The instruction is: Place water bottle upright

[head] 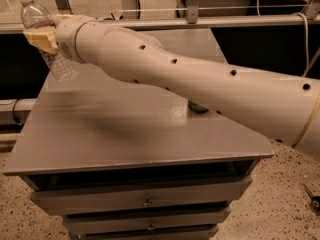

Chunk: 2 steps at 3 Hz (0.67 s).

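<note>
The water bottle (46, 36) is a clear ribbed plastic bottle with a white cap, held in the air at the upper left, above the table's far left corner. It tilts a little, cap up and to the left. My gripper (44, 38) is shut on the water bottle around its middle, its pale fingers (41, 35) covering the label. My thick white arm (200, 84) crosses the view from the right edge to the bottle.
A grey table (100, 129) with drawers below fills the middle. A green soda can (198, 107) stands right of centre, almost wholly hidden behind my arm. A railing and dark shelving run behind the table. Speckled floor lies around it.
</note>
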Tool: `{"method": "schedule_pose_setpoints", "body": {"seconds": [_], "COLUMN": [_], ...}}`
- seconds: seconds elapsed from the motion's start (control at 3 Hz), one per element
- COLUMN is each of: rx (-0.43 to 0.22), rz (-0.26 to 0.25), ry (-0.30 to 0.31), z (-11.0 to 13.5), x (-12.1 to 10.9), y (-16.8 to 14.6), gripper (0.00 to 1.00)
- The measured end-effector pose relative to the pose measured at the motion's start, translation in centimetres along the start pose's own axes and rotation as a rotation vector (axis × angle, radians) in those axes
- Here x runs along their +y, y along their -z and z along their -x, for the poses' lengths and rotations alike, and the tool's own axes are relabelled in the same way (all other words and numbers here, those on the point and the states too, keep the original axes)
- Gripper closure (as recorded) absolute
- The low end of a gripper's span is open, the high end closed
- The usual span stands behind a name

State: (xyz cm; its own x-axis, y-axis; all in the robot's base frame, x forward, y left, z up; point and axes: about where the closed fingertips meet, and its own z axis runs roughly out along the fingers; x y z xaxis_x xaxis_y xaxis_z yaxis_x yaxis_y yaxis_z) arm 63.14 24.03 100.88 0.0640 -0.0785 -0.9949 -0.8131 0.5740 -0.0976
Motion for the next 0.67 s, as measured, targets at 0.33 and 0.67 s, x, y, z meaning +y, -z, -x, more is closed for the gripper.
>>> {"method": "schedule_pose_setpoints", "body": {"seconds": [0.33,0.67], "rx": [-0.065,-0.118], "rz": [-0.009,-0.022], "ry": [-0.019,-0.018], "z": [-0.41,-1.22], "x": [0.39,0.43], "y": [-0.78,-1.21], "gripper": [1.00,1.00]}}
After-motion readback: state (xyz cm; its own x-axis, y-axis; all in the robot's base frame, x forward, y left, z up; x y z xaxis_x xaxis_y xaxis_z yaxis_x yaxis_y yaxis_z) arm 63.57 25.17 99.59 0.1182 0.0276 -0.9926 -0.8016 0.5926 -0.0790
